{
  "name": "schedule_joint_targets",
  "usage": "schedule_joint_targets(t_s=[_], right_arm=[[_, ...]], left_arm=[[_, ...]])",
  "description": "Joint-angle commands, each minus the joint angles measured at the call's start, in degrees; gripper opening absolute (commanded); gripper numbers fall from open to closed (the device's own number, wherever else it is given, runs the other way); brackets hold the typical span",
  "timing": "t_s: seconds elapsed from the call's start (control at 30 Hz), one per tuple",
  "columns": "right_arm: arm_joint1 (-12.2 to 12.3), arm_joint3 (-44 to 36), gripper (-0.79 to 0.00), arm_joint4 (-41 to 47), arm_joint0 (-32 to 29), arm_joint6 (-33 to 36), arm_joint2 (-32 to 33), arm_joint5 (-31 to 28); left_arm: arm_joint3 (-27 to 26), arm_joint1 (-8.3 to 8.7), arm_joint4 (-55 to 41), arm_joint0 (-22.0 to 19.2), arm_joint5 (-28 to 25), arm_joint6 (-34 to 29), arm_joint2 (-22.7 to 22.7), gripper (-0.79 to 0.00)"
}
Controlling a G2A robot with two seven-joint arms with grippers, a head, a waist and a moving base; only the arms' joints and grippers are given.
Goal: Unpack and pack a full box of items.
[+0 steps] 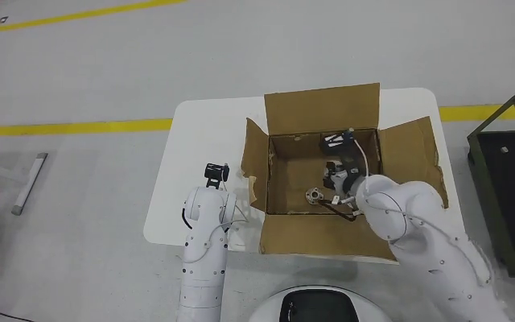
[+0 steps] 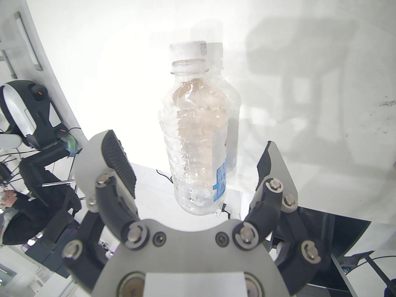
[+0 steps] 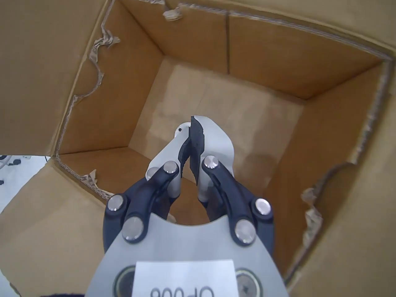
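The clear ribbed plastic bottle (image 2: pixel 195 118) looked light, slippery and crushable, best gripped mid-body between the spread jaws of the left gripper (image 2: pixel 191 149); the right gripper (image 3: pixel 190 131) held its jaws pressed together.

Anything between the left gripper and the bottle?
Nothing visible. The left gripper has its jaws open; the bottle rests on the white table directly ahead, with its base end between them.

1. A white table (image 1: pixel 201 161) with rounded corners stands on a pale grey floor (image 1: pixel 96 72)
2. A yellow line (image 1: pixel 80 126) crosses the floor, hidden where the table stands
3. A second yellow line (image 1: pixel 80 14) slants across the far left
4. A dark green frame (image 1: pixel 491 181) stands near the table's right side
5. A grey bar (image 1: pixel 28 183) lies on the floor, well apart from the table
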Motion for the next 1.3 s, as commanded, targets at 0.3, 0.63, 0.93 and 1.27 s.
schedule_joint_targets(t_s=[0.3,0.63,0.93,1.27], right_arm=[[-2.74,14.04,-0.73,-3.46,11.55,12.18,-11.09,5.08],[-3.61,19.07,-0.422,-5.53,13.23,13.49,-12.85,3.26],[-4.36,22.49,-0.403,-7.75,14.01,13.25,-13.77,2.63],[-5.68,26.47,-0.406,-10.19,14.27,11.19,-16.21,2.69]], left_arm=[[0.0,0.0,0.0,0.0,0.0,0.0,0.0,0.0],[0.0,0.0,0.0,0.0,0.0,0.0,0.0,0.0],[0.0,0.0,0.0,0.0,0.0,0.0,0.0,0.0],[0.0,0.0,0.0,0.0,0.0,0.0,0.0,0.0]])
